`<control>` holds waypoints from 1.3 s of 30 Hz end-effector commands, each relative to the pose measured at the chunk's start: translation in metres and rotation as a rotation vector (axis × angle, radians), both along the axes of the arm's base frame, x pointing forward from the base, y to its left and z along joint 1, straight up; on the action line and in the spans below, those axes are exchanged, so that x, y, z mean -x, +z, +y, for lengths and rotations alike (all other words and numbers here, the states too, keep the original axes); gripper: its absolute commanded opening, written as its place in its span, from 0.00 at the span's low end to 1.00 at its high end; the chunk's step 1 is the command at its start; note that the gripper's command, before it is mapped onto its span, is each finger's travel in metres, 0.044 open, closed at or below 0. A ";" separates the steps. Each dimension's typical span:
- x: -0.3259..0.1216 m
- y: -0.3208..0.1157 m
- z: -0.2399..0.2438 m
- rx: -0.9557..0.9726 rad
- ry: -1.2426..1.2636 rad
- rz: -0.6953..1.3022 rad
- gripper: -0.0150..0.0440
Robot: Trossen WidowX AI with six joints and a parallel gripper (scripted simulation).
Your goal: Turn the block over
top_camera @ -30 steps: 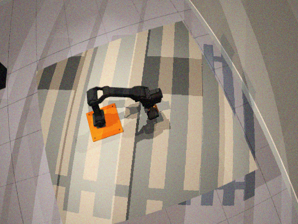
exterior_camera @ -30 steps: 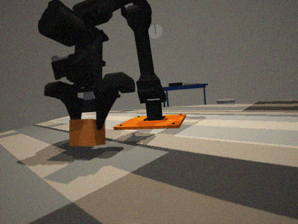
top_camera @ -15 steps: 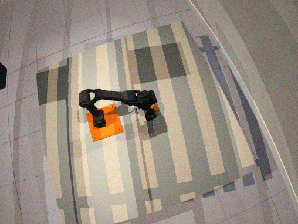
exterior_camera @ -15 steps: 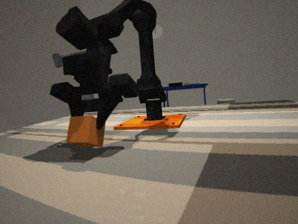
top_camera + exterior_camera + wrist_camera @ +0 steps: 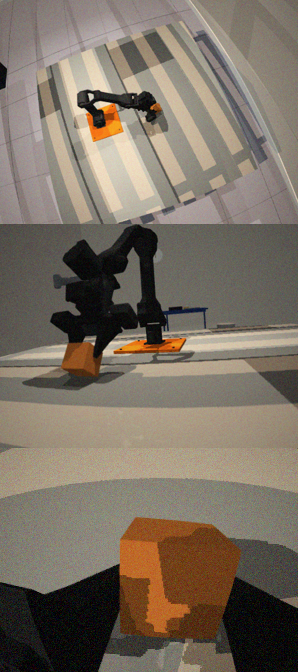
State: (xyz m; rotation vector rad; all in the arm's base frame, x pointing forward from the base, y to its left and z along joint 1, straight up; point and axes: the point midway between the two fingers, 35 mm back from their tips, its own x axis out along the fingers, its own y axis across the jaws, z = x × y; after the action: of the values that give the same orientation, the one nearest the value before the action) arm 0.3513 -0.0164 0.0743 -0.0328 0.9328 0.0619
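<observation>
- Gripper [image 5: 88, 348] is clamped on the block [image 5: 80, 359]; the two dark fingers [image 5: 100, 345] straddle its upper part, one on either side, seen best in the exterior view.
- Block location: held between the fingers, tilted, its lowest corner just above or barely touching the table [image 5: 176, 388] — I cannot tell which from the exterior view. Its shadow lies directly beneath and to the left, so it is very near the surface either way.
- In the top view the block [image 5: 156, 107] sits at the far end of the arm, well apart from the orange base plate [image 5: 112, 132].
- Likely reason for the hold: a side grip leaves the block free to be rotated about the finger axis, which a flip calls for. The tilt suggests the turn is under way, not done.
- Appearance: an orange-brown cube with sharp edges. The wrist view shows the block [image 5: 174, 577] corner-on, three faces visible, with a brighter orange irregular patch on the face toward the camera.
- That patch may be the mark or only lighting — cannot tell. So which way the marked side points is unsettled.
- Judgement: task is unfinished; the block has yet to be laid flat and released.
</observation>
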 end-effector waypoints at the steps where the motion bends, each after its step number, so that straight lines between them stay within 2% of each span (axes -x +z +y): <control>1: -0.003 -0.007 0.000 -0.013 -0.004 -0.056 0.25; 23: 0.008 -0.021 0.002 -0.030 0.008 -0.413 0.25; 39: 0.009 -0.018 0.002 -0.032 0.008 -0.450 0.25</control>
State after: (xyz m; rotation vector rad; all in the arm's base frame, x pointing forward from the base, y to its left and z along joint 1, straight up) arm 0.3415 -0.0153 0.0553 -0.0245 0.4884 0.0705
